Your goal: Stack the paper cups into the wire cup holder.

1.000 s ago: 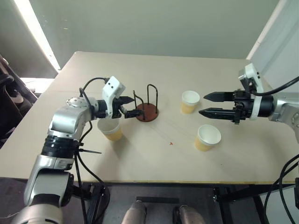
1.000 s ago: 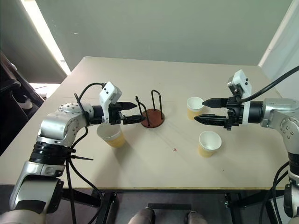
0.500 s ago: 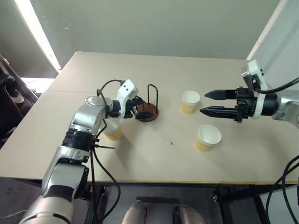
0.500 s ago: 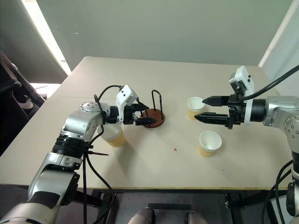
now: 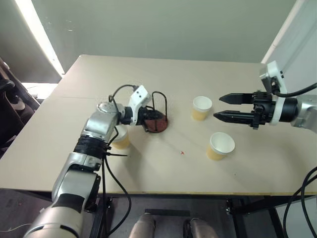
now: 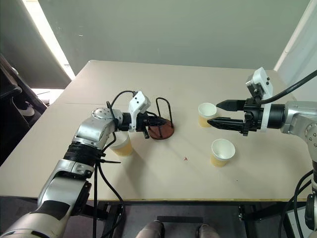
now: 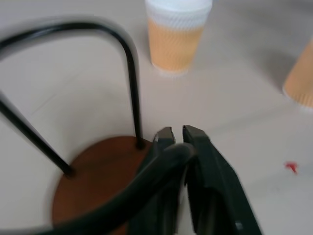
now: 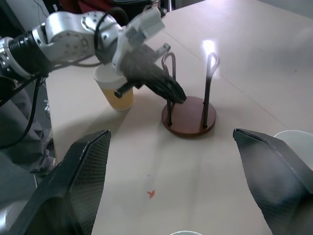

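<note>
The wire cup holder (image 5: 158, 125), a reddish-brown disc with thin black wire loops, stands at the table's middle. My left gripper (image 5: 150, 118) is shut on its near-left wire loop (image 7: 128, 54), and the wire runs between the black fingers (image 7: 205, 161). One paper cup (image 5: 120, 140) stands under my left forearm, partly hidden. A second paper cup (image 5: 201, 108) stands right of the holder. A third (image 5: 220, 146) is nearer the front. My right gripper (image 5: 218, 107) hangs open above the table, just right of the second cup, holding nothing.
The pale wooden table (image 5: 163, 173) has free room along its front and back. A small red mark (image 5: 182, 152) lies in front of the holder. A white panel (image 5: 290, 34) rises at the far right.
My left gripper moved right from above the left cup to the holder and shut on a wire loop. The right arm barely moved.
</note>
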`<state>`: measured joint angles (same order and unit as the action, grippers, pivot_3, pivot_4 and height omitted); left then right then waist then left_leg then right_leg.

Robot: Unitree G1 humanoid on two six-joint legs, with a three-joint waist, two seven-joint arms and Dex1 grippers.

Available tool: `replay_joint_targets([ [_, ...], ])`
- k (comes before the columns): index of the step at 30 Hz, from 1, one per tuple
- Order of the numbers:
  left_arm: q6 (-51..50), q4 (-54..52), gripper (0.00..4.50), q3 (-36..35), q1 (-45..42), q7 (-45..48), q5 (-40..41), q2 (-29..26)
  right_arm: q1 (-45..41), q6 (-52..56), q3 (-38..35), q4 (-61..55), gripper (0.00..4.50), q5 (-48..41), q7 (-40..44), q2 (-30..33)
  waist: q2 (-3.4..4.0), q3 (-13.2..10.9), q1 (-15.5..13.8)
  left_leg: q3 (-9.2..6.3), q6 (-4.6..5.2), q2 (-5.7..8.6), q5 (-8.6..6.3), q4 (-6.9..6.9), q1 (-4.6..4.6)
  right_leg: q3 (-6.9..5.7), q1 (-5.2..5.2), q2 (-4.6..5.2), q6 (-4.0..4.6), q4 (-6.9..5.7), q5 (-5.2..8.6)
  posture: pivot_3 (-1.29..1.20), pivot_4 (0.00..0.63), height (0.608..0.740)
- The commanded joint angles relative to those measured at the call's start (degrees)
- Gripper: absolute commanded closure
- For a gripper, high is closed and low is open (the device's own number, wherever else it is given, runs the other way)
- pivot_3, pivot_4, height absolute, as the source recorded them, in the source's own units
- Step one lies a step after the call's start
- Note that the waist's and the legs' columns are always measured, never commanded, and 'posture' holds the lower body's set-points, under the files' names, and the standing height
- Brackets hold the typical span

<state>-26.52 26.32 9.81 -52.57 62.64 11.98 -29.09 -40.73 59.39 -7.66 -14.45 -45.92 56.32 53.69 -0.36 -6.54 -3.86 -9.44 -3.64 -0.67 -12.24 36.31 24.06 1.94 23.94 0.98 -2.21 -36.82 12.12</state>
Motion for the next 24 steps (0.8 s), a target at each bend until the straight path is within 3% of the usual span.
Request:
replay_joint_targets([
  [1,-0.21,-6.12,4.47,0.47,0.67,4.08,1.00,-1.54,-0.02,0.09,-2.21,-1.74,0.33,-0.97,-0.11,1.55,-0.01,0.00,0.02,0.01,0.00,0.00,0.00,0.02,0.01,0.00,0.00,0.00,-0.01,0.01,0.00,0.00,0.150,0.740],
  [9,-1.12,-14.66,4.47,2.41,0.90,10.89,1.64,-3.85,2.22,1.20,-3.78,-3.73,0.33,-1.97,-0.14,3.70,-0.01,-0.01,0.01,0.11,0.21,-0.01,-0.12,0.20,0.06,0.09,0.00,0.01,-0.05,0.01,0.01,0.00,0.150,0.740],
  [17,-5.61,-22.38,4.47,5.41,6.91,12.26,4.12,-1.78,8.45,3.64,-10.68,-7.91,0.33,-4.54,1.31,11.62,-0.01,0.00,-0.09,0.30,0.21,0.03,-0.13,0.31,0.10,0.22,0.00,0.10,-0.18,0.00,0.08,0.00,0.150,0.740],
  [24,-4.31,-21.64,4.47,6.91,7.97,14.13,3.37,-2.31,11.09,3.57,-12.93,-9.39,0.33,-6.10,1.96,15.04,-0.02,0.00,-0.06,0.47,0.41,0.04,-0.26,0.35,0.03,0.38,-0.01,0.07,-0.31,-0.04,0.14,0.00,0.150,0.740],
])
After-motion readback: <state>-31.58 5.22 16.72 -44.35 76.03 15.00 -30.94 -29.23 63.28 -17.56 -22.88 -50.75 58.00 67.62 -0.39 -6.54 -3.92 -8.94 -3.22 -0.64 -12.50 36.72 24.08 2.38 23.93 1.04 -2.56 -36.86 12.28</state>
